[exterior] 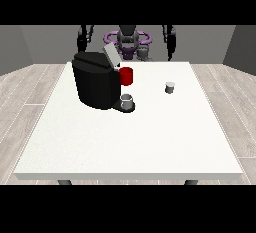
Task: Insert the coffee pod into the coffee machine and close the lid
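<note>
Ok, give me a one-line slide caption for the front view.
Coffee pod sits alone on the white table, right of the black coffee machine with its lid open.

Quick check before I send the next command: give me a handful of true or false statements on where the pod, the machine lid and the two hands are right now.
1. The coffee pod sits on the white table, apart from the coffee machine. True.
2. The machine's lid is shut flat. False: it stands tilted up, open.
3. The hand at the view's right holds the pod. False: it hangs at the table's far edge, well away from the pod.
4. A grey cup stands at the machine's base. True.
5. The hand at the view's left rests on the lid. False: it hangs behind the machine, touching nothing.
</note>
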Robot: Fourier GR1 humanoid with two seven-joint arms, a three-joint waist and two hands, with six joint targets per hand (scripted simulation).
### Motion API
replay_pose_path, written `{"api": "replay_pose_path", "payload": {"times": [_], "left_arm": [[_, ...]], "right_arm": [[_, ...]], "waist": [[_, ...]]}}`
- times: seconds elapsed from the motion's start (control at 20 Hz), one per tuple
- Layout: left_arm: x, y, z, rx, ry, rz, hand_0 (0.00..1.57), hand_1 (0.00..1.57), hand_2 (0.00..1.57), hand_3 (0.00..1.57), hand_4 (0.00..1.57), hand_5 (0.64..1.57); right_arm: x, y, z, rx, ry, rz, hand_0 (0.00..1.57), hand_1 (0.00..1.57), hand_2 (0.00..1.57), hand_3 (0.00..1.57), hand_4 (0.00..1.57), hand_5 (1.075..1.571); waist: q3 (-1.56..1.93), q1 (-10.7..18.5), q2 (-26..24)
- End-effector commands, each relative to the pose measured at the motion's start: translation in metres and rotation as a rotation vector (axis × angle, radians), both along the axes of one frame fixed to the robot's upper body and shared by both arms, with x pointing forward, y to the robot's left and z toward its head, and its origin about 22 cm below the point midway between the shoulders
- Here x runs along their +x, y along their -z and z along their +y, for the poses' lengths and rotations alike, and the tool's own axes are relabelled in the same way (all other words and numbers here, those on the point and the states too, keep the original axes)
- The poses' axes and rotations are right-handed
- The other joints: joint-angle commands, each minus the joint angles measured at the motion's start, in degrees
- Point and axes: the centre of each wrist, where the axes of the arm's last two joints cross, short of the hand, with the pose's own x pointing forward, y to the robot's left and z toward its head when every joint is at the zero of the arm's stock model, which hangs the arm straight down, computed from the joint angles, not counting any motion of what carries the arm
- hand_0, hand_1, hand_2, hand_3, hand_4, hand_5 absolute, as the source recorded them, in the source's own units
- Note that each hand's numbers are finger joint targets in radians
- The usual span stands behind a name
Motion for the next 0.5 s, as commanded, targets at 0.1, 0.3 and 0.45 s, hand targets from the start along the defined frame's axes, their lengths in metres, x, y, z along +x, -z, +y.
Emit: {"api": "replay_pose_path", "payload": {"times": [0.1, 0.3, 0.45], "left_arm": [[0.004, -0.001, 0.02, -0.004, 0.108, -0.043, 0.0, 0.0, 0.0, 0.0, 0.66, 1.571], [0.026, -0.027, 0.027, 0.047, 0.127, -0.091, 0.0, 0.0, 0.0, 0.0, 0.66, 1.571], [0.03, -0.016, 0.057, 0.126, 0.14, -0.086, 0.0, 0.0, 0.0, 0.0, 0.55, 1.571]], "right_arm": [[0.002, 0.011, -0.008, 0.035, 0.027, -0.008, 0.0, 0.0, 0.0, 0.0, 0.33, 1.571], [0.006, 0.0, 0.002, 0.144, 0.074, -0.126, 0.0, 0.0, 0.0, 0.0, 0.33, 1.571], [0.005, 0.001, -0.004, 0.162, 0.026, -0.154, 0.0, 0.0, 0.0, 0.0, 0.32, 1.571]], "waist": [[-0.84, 1.8, -1.6], [-0.8, -1.5, -2.2], [-0.84, -2.2, 0.6]]}}
